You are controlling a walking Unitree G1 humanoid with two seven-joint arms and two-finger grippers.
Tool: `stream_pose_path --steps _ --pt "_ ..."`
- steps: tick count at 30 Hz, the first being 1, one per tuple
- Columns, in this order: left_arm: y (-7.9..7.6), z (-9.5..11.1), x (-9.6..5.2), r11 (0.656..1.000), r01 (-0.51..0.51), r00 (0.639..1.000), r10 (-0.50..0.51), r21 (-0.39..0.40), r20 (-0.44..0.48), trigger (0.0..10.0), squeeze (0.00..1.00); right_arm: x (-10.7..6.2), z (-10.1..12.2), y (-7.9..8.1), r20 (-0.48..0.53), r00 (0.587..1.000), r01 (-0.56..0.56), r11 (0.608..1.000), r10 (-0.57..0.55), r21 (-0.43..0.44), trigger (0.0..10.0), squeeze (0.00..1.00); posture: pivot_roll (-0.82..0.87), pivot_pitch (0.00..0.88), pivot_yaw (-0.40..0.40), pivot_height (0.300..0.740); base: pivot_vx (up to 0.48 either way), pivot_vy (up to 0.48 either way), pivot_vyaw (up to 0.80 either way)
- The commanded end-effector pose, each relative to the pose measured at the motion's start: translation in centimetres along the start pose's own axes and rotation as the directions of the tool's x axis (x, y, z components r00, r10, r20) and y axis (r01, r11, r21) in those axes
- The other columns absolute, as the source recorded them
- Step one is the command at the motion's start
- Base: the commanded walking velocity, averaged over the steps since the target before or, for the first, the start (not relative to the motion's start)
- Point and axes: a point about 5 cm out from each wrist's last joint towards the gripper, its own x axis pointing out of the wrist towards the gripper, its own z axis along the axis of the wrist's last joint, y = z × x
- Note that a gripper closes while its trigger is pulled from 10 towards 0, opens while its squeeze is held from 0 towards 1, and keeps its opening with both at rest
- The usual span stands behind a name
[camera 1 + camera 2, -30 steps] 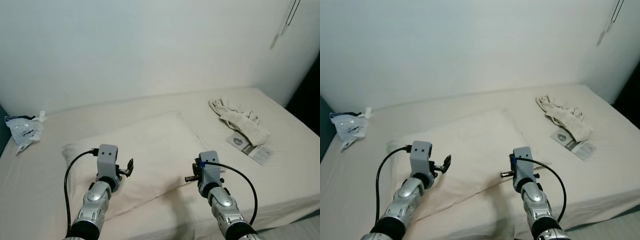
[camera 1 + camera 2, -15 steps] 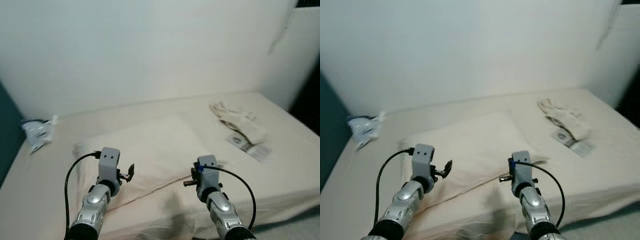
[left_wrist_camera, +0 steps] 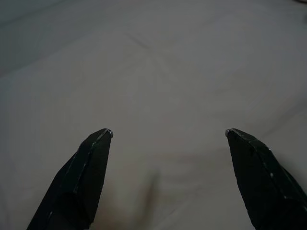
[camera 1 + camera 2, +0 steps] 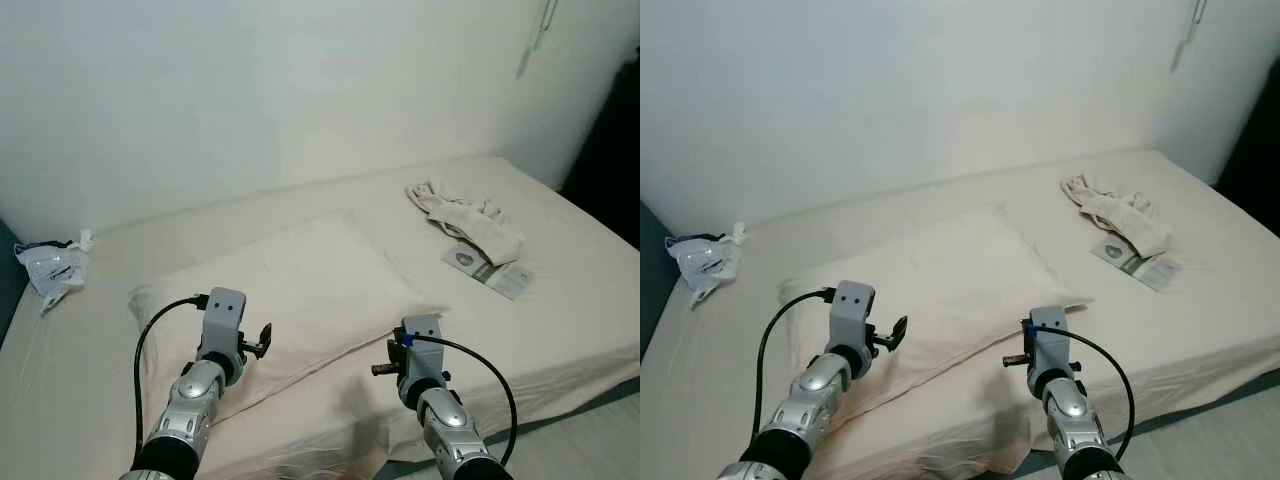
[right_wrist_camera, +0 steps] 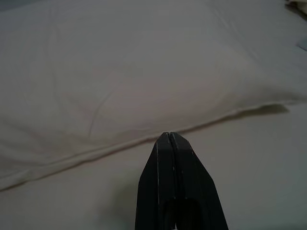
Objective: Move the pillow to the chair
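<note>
We are holding our left gripper [image 3: 168, 136] with jaws spread wide over the near left part of the pillow [image 4: 300, 290], which is lying across the bed [image 4: 560, 330], while our right gripper [image 5: 171, 136], jaws clenched on nothing, is pointing at the pillow's near edge, likely to flank it.

Soft, even light fills the head views, sharp and glare-free, with faint shadows beneath the pillow [image 4: 290, 300] edge. Both wrist views are dim, greyish, perhaps slightly soft.
</note>
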Motion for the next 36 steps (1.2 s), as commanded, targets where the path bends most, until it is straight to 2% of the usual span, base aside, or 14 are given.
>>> stream_pose_path --steps 1,7,26,27,29,36 --pt "0.56 -0.47 -0.10 1.000 -0.026 0.999 0.026 0.018 -0.029 10.0 0.00 0.18 0.34 0.25 0.012 1.000 -0.004 1.000 0.004 0.007 10.0 0.00 -0.06 0.029 0.045 0.740 0.000 0.000 0.00" --pt "0.65 -0.38 0.00 0.999 -0.042 0.999 0.042 0.018 -0.032 10.0 0.00 0.50 0.98 0.61 0.022 0.999 -0.046 0.997 0.048 -0.060 10.0 0.00 -0.06 0.031 0.035 0.740 0.000 0.000 0.27" --pt "0.50 -0.25 0.09 0.999 -0.042 0.999 0.042 0.024 -0.032 10.0 0.00 0.53 0.90 1.11 0.017 0.997 -0.077 0.996 0.078 -0.054 10.0 0.00 -0.06 0.036 0.031 0.740 0.000 0.000 0.80" --pt "0.41 -0.25 0.11 0.999 -0.035 0.999 0.036 0.027 -0.033 10.0 0.00 0.46 0.82 0.98 0.021 0.998 -0.067 0.998 0.067 -0.018 10.0 0.00 -0.06 0.036 0.033 0.740 0.000 0.000 0.00" --pt "0.38 -0.25 0.11 0.999 -0.032 0.999 0.033 0.028 -0.033 10.0 0.00 0.44 0.77 0.89 0.020 0.998 -0.058 0.998 0.058 -0.001 10.0 0.00 -0.06 0.037 0.033 0.740 0.000 0.000 0.00" --pt "-0.04 -0.23 0.20 0.999 0.015 0.999 -0.013 0.032 -0.042 10.0 0.00 0.38 0.55 0.88 0.008 0.999 -0.047 0.999 0.048 -0.019 10.0 0.00 -0.07 0.038 0.041 0.740 0.000 0.000 0.00"
